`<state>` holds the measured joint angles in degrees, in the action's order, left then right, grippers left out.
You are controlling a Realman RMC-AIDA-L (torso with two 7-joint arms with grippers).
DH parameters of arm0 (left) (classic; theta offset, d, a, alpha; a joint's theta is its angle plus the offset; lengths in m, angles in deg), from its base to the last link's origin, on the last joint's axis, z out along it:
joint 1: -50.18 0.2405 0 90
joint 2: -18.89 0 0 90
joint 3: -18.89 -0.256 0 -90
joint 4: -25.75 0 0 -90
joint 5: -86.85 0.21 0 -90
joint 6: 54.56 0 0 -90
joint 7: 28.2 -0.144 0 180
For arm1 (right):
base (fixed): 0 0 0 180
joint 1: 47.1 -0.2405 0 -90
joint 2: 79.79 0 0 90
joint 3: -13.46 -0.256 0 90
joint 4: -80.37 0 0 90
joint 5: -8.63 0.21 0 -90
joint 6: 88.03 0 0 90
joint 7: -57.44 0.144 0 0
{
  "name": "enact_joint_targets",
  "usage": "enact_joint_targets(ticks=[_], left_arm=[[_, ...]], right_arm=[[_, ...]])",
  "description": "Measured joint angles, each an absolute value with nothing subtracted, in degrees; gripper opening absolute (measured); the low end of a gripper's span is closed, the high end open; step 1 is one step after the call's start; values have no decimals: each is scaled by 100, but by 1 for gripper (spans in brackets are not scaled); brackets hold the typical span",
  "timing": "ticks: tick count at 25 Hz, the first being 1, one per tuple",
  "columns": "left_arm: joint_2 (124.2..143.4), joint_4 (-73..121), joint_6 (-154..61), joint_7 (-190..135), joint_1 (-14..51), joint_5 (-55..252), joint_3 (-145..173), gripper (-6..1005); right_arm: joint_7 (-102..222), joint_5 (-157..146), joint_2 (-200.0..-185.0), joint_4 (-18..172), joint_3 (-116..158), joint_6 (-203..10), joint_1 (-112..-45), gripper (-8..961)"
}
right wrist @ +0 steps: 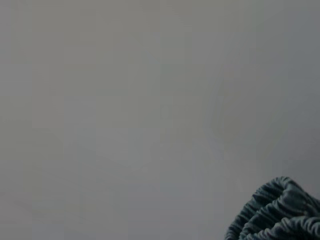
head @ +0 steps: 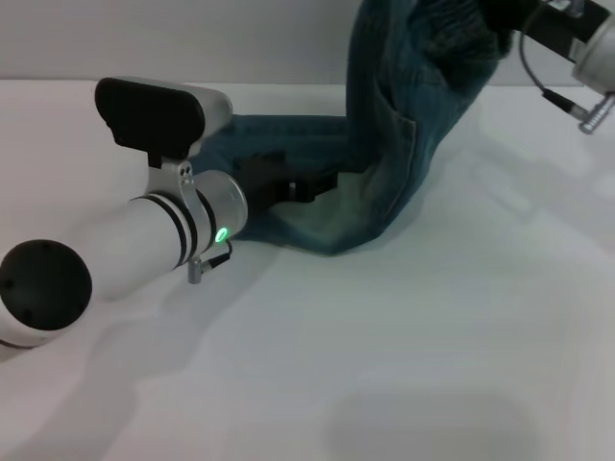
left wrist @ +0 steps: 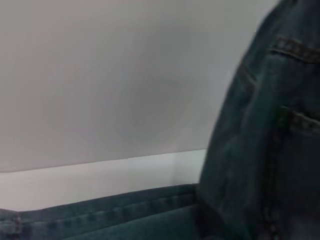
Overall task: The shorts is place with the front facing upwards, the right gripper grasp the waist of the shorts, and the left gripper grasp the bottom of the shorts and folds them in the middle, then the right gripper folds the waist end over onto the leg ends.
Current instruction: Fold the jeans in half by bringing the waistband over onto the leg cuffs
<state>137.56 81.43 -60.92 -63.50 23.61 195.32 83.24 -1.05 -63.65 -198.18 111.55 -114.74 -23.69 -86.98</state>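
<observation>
Denim waistband (head: 452, 38) hangs bunched from your right gripper (head: 507, 21), fingers clamped on it; left gripper (head: 288, 184) is over the hems (head: 298, 226), grip unclear.

Shorts (head: 384, 144) as landmark. Leg ends (head: 298, 226) lie flat on the desk (head: 404, 365), at the shorts' low left part. My left end effector (head: 279, 182) is over the leg ends, grip unclear, its arm reaching in from the left. The waist of the shorts (head: 452, 34) is lifted above and right of the leg ends, at my right end effector (head: 509, 19). Cloth between rises steeply off the desk.
</observation>
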Motion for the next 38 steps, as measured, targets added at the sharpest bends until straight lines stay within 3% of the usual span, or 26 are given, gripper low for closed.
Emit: enact_joint_targets(ticks=[24,38], left_arm=[[13785,8101,-5687,-6334,1763,18904,7026,767],[13689,8511,-5773,-6475,2728,19209,7921,768]], right_arm=[[-122,-5332,-19845,11371,-9864,-3369,-9011,94],[-131,-5323,-19834,11394,-9879,-3369,-8816,94]])
